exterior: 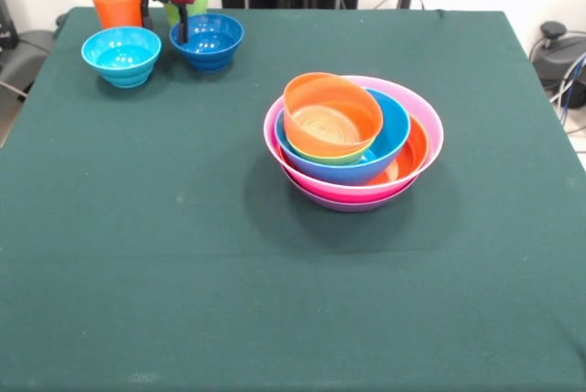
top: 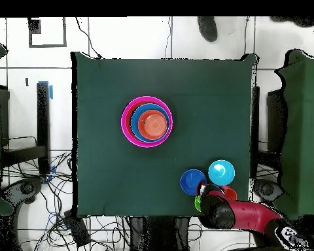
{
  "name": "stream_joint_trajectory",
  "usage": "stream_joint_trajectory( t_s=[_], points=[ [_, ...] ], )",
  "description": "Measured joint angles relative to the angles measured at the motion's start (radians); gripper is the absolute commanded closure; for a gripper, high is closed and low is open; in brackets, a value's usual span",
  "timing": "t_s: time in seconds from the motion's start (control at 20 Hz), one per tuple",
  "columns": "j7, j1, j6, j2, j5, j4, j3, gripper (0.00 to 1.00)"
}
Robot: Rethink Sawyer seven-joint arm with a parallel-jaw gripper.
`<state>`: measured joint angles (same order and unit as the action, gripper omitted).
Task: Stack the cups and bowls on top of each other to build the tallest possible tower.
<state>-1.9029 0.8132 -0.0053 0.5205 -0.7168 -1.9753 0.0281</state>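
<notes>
The tower stands right of the table's centre. It has a purple bowl at the bottom, then a pink one, a large orange one, a large blue one and a small lime green one. A small orange bowl lies tilted on top. The tower also shows in the overhead view. At the far left corner stand a light blue bowl, a dark blue bowl, an orange cup and a lime green cup. My gripper hangs open and empty there, in front of the green cup.
The table has a dark green cloth. The cups stand close to its far edge. In the overhead view the arm reaches in over the bottom edge, and cables and equipment surround the table.
</notes>
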Motion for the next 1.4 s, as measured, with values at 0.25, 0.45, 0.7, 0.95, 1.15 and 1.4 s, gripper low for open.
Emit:
stream_joint_trajectory(
  t_s=[0.25, 0.45, 0.7, 0.95, 1.15, 1.4],
  points=[
    [0.0, 0.0, 0.0, 0.0, 0.002, 0.0, -0.002, 0.0],
    [0.0, 0.0, 0.0, 0.0, 0.002, 0.0, -0.002, 0.0],
    [0.0, -0.009, -0.021, 0.0, 0.008, 0.0, -0.018, 0.0],
    [0.0, -0.028, -0.056, 0.0, 0.02, 0.0, -0.039, 0.0],
    [0.0, -0.033, -0.064, 0.0, 0.026, 0.0, -0.045, 0.0],
    [0.0, -0.033, -0.065, 0.0, 0.029, 0.0, -0.045, 0.0]
  ],
)
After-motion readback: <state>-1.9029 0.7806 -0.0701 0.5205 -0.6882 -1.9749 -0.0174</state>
